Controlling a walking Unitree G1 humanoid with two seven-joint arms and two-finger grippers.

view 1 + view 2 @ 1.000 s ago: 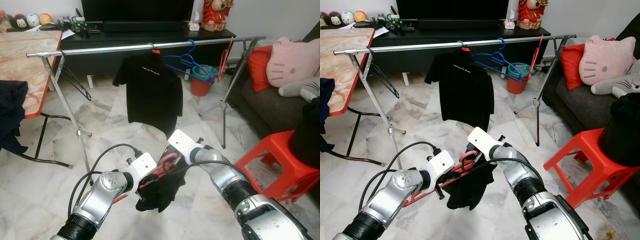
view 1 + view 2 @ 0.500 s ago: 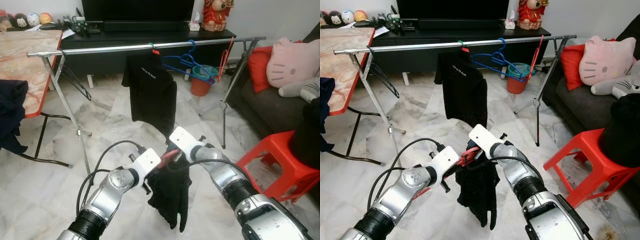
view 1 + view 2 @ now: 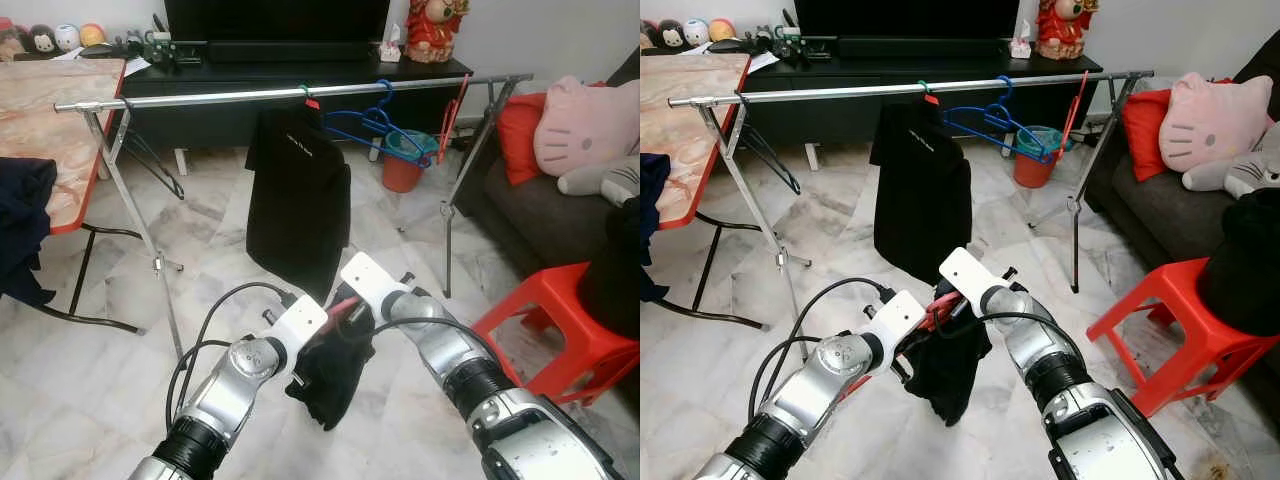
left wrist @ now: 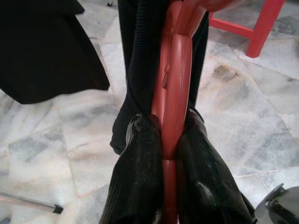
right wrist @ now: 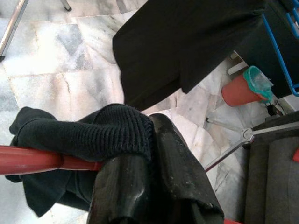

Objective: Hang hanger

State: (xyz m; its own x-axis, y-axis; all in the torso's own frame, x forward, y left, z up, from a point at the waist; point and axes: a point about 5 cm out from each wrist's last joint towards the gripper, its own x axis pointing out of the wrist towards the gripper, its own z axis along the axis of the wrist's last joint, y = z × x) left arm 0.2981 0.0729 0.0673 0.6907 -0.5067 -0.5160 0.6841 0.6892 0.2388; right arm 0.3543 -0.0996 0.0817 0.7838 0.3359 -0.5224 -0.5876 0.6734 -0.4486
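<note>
Left gripper [image 4: 169,140] clamped on red plastic hanger [image 4: 176,88], mostly hidden under draped black knit garment [image 3: 945,365]. Right gripper [image 5: 154,177] holding the same hanger; fingertips beside the fabric.

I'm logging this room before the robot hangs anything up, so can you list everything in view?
clothes rail: 1, silver, across the room
T-shirt: 1, black, hanging on the rail
empty hangers: several, blue and red, on the rail
bin: 1, red, behind the rail
stool: 1, red, right
cushion: 1, pink, on the sofa
table: 1, marbled with red edge, left
red hanger: 1, between the grippers
dark garment: 1, draped on that hanger
left gripper: shut on the hanger
right gripper: at hanger and garment
</note>
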